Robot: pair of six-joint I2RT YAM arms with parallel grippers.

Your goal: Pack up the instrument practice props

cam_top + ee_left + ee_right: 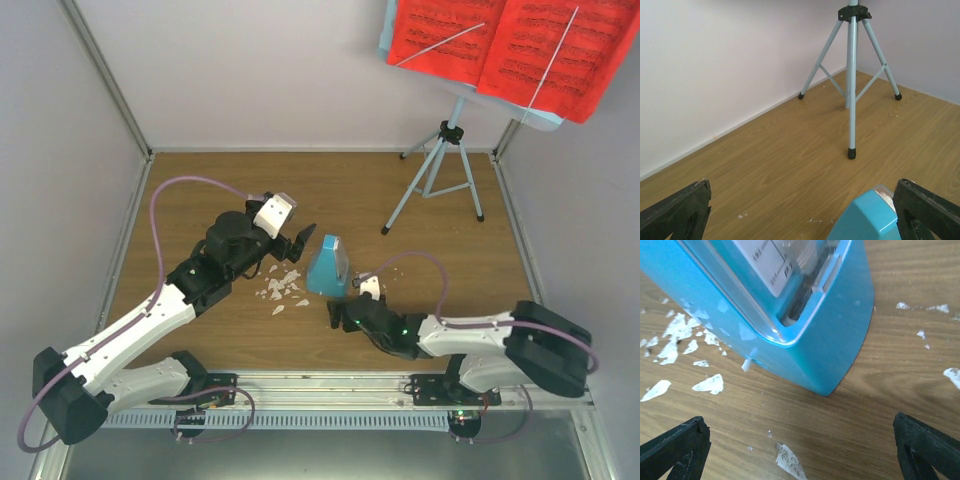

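Flanking small blue box (328,268): left end effector (802,205) & right end effector (800,440) both spread wide, nothing gripped, prob lining up a 2-sided pickup.

Wood-grain table (330,190). Standing on it: pale-blue music stand (452,133) on three tripod legs, far right corner; small blue box (327,268) upright near centre. White scraps (281,290) scattered just left of box, a few more by its base.

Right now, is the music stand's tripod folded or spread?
Spread: the music stand stands upright on three splayed legs, red pages on top.
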